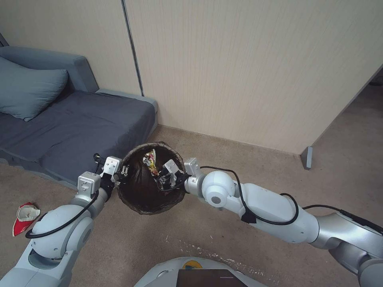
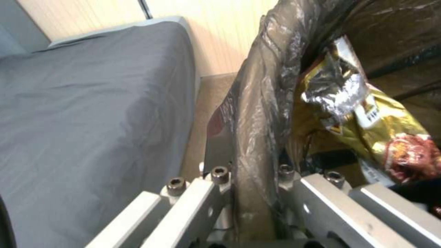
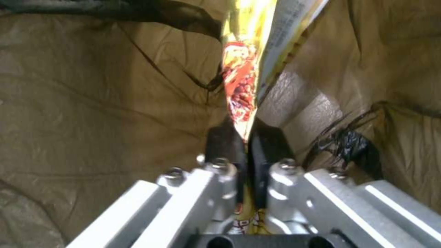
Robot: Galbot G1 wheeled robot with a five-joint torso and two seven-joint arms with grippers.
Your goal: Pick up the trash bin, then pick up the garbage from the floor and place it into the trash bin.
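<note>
The trash bin (image 1: pixel 139 199), lined with a dark bag, hangs above the carpeted floor (image 1: pixel 255 167). My left gripper (image 1: pixel 124 172) is shut on its rim, with the bagged rim (image 2: pixel 257 137) pinched between the fingers. My right gripper (image 1: pixel 161 177) reaches inside the bin's mouth, shut on a piece of garbage, a yellow-and-red snack wrapper (image 1: pixel 151 161). The wrapper (image 3: pixel 241 86) stands up from the black pads (image 3: pixel 225 144) against the bag lining. It also shows past the rim as the wrapper (image 2: pixel 367 120). A red-and-white wrapper (image 1: pixel 24 217) lies on the floor beside my left arm.
A grey sofa (image 1: pixel 76 127) with a cushion (image 1: pixel 28 91) stands close behind the bin on the left. A beige panel wall (image 1: pixel 247 71) runs behind. Open carpet lies to the right, with a passage past the wall's corner (image 1: pixel 307 157).
</note>
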